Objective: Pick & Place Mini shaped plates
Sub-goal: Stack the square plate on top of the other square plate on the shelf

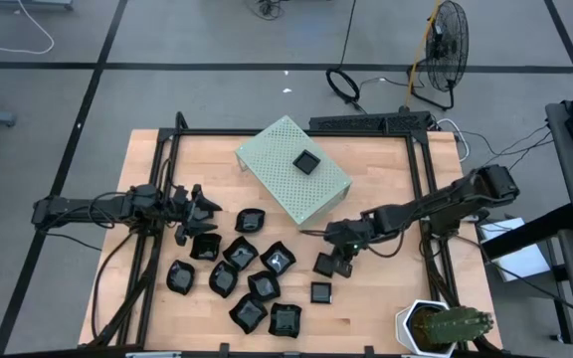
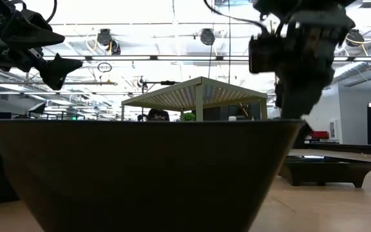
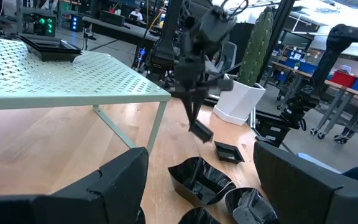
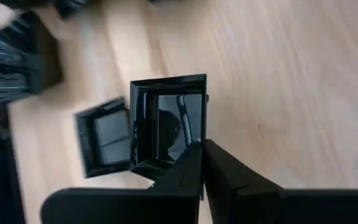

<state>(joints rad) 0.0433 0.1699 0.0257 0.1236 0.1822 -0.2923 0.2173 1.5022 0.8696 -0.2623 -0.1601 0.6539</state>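
right gripper (image 4: 199, 163) fingers pinched shut on rim of a small square plate (image 4: 166, 121), right of the tabletop's middle; other mini plates (image 1: 242, 278) clustered by front edge, a nested stack atop green box (image 1: 291, 169); left gripper (image 1: 203, 206) wide open, empty, left side

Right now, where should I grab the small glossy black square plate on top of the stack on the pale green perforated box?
Probably one raised edge of the glossy black square plate, jaws straddling it from straight above: it lies flat, nested in another square plate on the pale green perforated box, rim exposed.
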